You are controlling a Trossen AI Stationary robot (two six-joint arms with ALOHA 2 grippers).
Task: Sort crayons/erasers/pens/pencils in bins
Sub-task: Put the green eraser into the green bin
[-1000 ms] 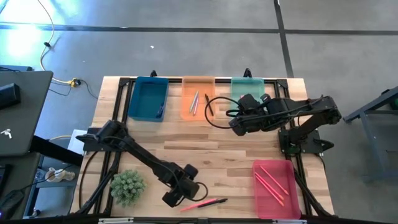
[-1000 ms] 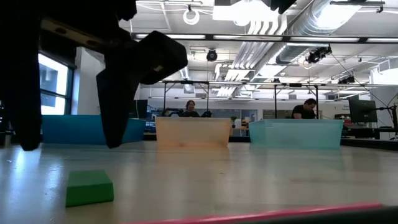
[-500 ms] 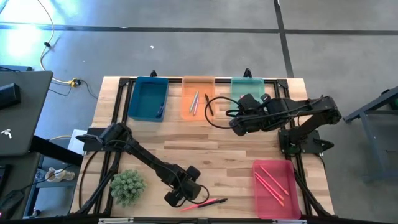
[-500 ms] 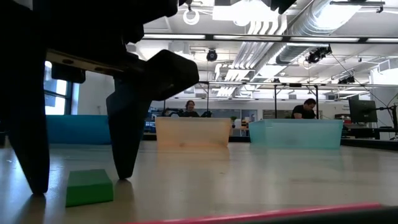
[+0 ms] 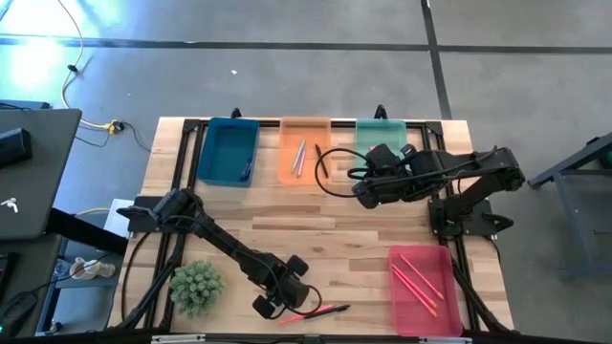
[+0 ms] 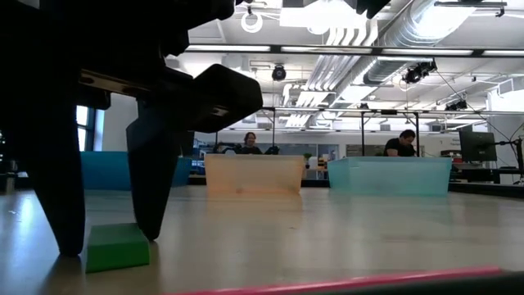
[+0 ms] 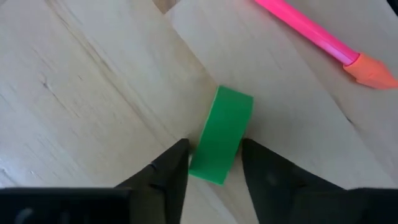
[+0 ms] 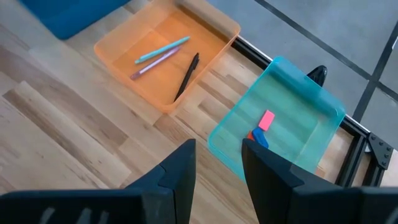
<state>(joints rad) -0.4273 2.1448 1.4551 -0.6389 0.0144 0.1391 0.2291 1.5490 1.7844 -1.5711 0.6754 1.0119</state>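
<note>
The left hand (image 7: 214, 171) is closing on the green eraser (image 7: 221, 135) at the counter's (image 5: 287, 212) near edge, beside a pink pen (image 7: 323, 45). A narrow grip may let it twist and drop. The right hand (image 8: 217, 171), near the green bin (image 8: 280, 127), is parted and empty. No writing is legible.

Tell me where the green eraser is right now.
The green eraser sits on the table near its front edge, left of centre in the high view, between the left gripper's fingers, beside the pink pen.
</note>
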